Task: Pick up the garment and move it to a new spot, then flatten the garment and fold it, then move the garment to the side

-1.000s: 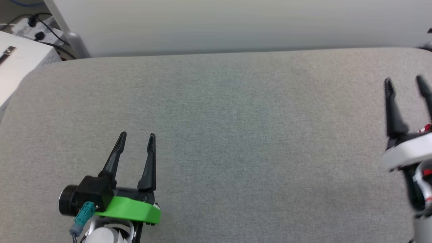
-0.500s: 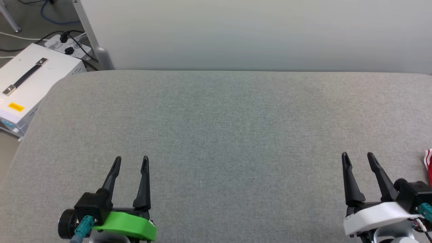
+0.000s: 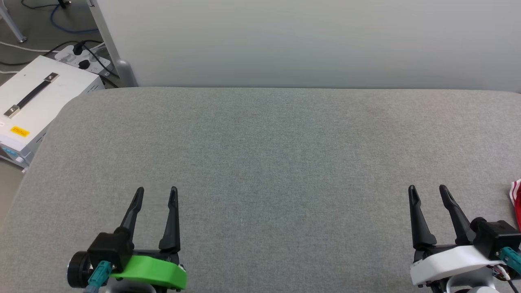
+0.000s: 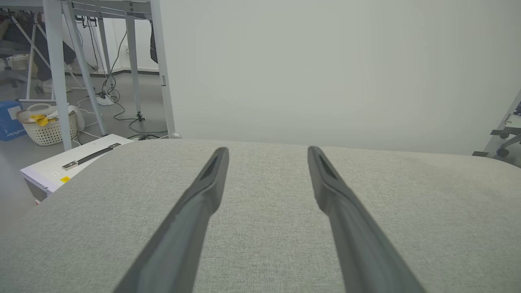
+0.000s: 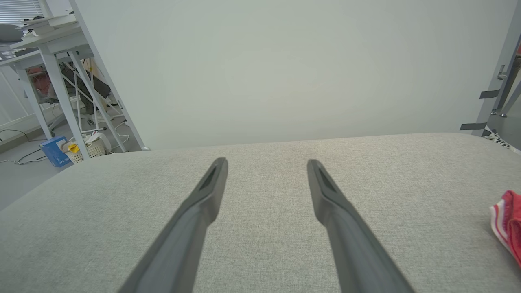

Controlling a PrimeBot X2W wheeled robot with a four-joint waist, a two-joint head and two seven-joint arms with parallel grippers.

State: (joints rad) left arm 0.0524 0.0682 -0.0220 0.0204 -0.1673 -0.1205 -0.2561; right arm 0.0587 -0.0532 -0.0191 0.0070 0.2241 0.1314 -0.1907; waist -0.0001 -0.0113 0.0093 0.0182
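Your right hand (image 3: 428, 187) has drawn back level with your left hand (image 3: 157, 189); both stand open, empty, over the bench (image 3: 260, 154); garment (image 3: 516, 201) lies farther right.

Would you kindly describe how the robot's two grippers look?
Both have two long, tapered dark fingers on black blocks. The left gripper has a bright green mount, the right gripper a white one; each carries a teal connector.
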